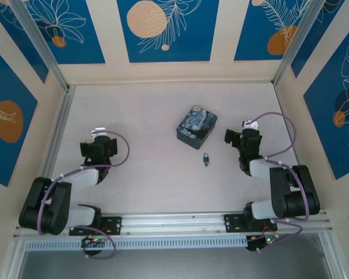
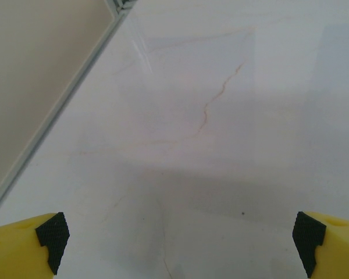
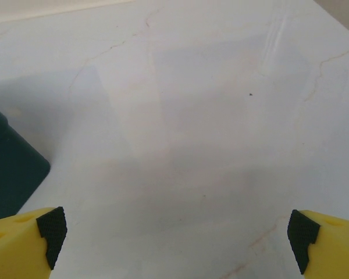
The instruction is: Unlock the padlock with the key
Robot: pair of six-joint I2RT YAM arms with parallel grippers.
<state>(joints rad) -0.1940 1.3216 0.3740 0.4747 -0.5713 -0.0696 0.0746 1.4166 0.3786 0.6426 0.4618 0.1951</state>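
The tiny teal padlock lies on the table's middle, just in front of the painted box. A grey speck at its near end looks like the key; whether it sits in the lock I cannot tell. My left gripper hovers far to the left, open, its yellow black-padded fingers spread wide over bare table around its midpoint. My right gripper is to the right of the padlock, also open, with nothing between its fingers.
A dark-blue box with a starry-night print stands behind the padlock; its dark corner shows at the left of the right wrist view. Walls enclose the white marbled table on three sides.
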